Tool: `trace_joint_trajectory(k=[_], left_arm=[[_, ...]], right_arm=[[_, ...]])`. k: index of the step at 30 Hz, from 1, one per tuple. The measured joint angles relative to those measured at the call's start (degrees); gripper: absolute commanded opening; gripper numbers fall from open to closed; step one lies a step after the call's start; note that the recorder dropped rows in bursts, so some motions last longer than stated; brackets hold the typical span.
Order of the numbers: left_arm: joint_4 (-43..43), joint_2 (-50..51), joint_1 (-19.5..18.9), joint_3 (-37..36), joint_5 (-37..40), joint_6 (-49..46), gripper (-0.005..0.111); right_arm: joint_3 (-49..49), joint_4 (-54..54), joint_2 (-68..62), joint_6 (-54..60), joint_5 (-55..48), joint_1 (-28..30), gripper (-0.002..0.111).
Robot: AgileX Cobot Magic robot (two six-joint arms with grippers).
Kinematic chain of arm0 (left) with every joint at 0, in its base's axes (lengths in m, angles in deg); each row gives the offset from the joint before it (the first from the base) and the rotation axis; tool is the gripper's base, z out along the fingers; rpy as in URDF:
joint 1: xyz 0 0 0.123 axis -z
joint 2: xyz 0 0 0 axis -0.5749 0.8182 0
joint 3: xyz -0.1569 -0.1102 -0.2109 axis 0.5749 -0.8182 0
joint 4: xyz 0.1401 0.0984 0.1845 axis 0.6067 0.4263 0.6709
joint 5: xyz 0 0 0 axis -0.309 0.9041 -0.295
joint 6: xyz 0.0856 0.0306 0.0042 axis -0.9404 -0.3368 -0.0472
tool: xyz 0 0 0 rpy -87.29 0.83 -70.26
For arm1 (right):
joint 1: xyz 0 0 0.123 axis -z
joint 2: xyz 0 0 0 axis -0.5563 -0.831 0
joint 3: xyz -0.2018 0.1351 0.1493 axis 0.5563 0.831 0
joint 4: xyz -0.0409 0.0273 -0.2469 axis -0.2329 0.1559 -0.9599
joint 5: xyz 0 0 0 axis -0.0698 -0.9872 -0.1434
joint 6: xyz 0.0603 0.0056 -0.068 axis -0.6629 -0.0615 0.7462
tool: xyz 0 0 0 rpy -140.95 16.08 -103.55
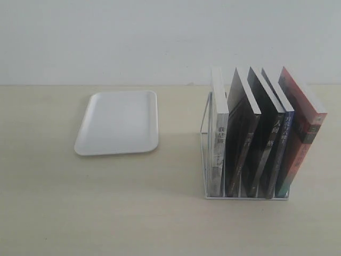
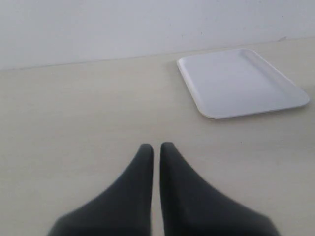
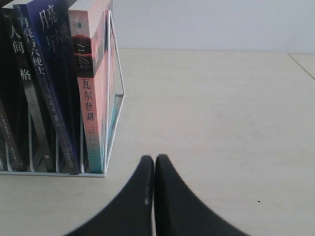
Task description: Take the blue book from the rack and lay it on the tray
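Note:
The blue book [image 1: 284,141] stands in the white wire rack [image 1: 204,128], second slot from the right, its blue spine facing forward. In the right wrist view the blue book [image 3: 47,93] leans between a black-spined book and the red-and-teal book, inside the rack [image 3: 116,93]. The white tray [image 1: 117,122] lies flat on the table well left of the rack, with nothing on it. In the left wrist view the tray [image 2: 241,83] lies ahead. My left gripper [image 2: 156,146] is shut on nothing above bare table. The right gripper [image 3: 154,158], also shut, hovers near the rack's corner. Neither arm shows in the exterior view.
The rack also holds a white-spined book [image 1: 219,138], two black-spined books [image 1: 244,144] and the red-and-teal book [image 1: 303,133] at the right end. A pale wall runs behind the light wooden table [image 1: 133,213].

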Motion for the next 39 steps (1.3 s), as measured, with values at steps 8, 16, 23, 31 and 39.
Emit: trace_joint_trajectory(k=[8, 16, 23, 31, 39], left_arm=[[0.0, 0.0, 0.0, 0.0, 0.0, 0.0, 0.005], [0.0, 0.0, 0.0, 0.0, 0.0, 0.0, 0.005], [0.0, 0.0, 0.0, 0.0, 0.0, 0.0, 0.005], [0.0, 0.0, 0.0, 0.0, 0.0, 0.0, 0.005], [0.0, 0.0, 0.0, 0.0, 0.0, 0.0, 0.005]], right_arm=[[0.0, 0.0, 0.0, 0.0, 0.2, 0.0, 0.0], [0.0, 0.0, 0.0, 0.0, 12.97, 0.0, 0.0], [0.0, 0.42, 0.0, 0.0, 46.71, 0.0, 0.0], [-17.15, 2.72, -8.69, 1.45, 22.33, 0.0, 0.0], [-29.99, 2.75, -23.34, 1.66, 6.3, 0.0, 0.0]])
